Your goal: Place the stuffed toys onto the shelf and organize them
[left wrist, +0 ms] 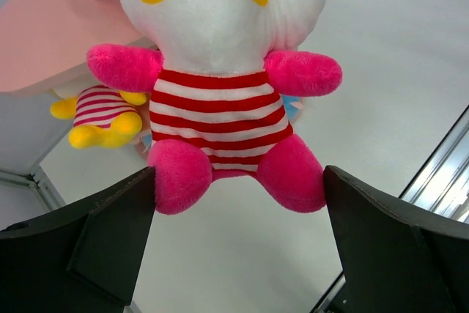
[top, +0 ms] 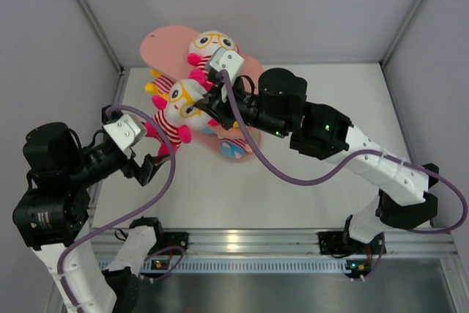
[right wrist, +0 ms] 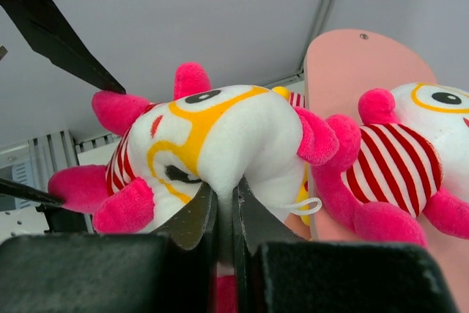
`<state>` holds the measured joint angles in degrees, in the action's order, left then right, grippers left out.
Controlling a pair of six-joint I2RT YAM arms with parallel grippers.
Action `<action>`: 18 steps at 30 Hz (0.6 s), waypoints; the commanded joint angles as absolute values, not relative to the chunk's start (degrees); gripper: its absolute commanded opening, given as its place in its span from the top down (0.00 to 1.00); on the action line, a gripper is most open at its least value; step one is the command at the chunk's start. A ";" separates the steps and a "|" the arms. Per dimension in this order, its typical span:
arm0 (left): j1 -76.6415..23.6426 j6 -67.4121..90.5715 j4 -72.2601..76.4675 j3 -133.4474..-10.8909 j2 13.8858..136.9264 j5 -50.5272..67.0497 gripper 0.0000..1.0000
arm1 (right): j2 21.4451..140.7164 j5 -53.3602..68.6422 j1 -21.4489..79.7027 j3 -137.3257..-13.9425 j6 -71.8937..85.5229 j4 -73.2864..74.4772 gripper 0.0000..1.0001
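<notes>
The pink shelf (top: 165,43) stands at the back of the table. A pink-limbed stuffed toy with yellow glasses (top: 212,45) sits on its top board (right wrist: 352,71), also seen in the right wrist view (right wrist: 410,159). My right gripper (top: 213,100) (right wrist: 229,196) is shut, pinching the white head of a second glasses toy (top: 178,105) (right wrist: 220,133) and holding it tilted sideways beside the shelf. My left gripper (top: 150,164) (left wrist: 238,207) is open, with a finger on each side of that toy's (left wrist: 220,71) pink feet. A yellow-limbed toy (top: 157,82) (left wrist: 102,115) sits behind it.
A peach and blue toy (top: 234,148) lies on a low pink board under the right arm. Grey walls enclose the white table (top: 293,188), with a metal rail (top: 242,240) along the near edge. A purple cable (top: 308,177) loops from the right wrist.
</notes>
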<state>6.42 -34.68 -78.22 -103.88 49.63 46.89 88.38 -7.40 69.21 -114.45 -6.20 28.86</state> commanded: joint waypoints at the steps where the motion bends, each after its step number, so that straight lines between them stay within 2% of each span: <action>1: 6.24 -35.95 -86.48 -101.60 49.57 46.76 0.02 | 87.89 -8.96 68.12 -117.69 -4.57 25.66 1.00; 8: 6.33 -36.83 -86.40 -104.76 50.80 48.08 0.02 | 89.12 -11.60 68.12 -118.30 -1.23 24.88 1.00; 18: 6.24 -35.77 -86.31 -116.36 54.49 48.95 0.02 | 91.23 -15.03 68.12 -121.11 -0.44 26.28 1.00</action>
